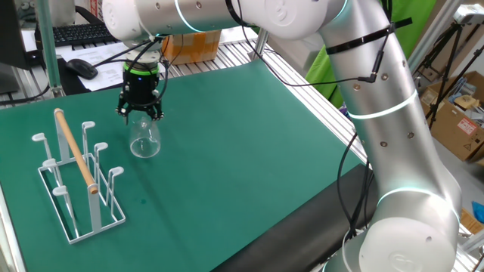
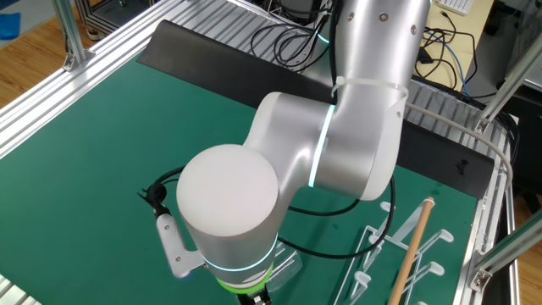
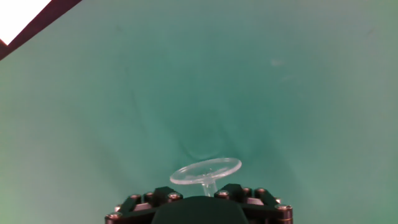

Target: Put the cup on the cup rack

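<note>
Closest to our hand camera, our gripper [image 3: 205, 200] frames the stem of the cup [image 3: 206, 172], whose round foot faces sideways. We see the glass lying on its side on the green mat [image 1: 249, 136], bowl opening sideways, just beside the cup rack [image 1: 79, 177]. Whether our fingers are already pinching the stem or only straddling it we cannot tell; they look partly closed around it. Farther off, the rack's pegs all stand bare under the wooden handle [image 1: 74, 149]. We judge the task barely begun: securing the grasp, lifting, carrying across and setting the cup over a peg all remain.
</note>
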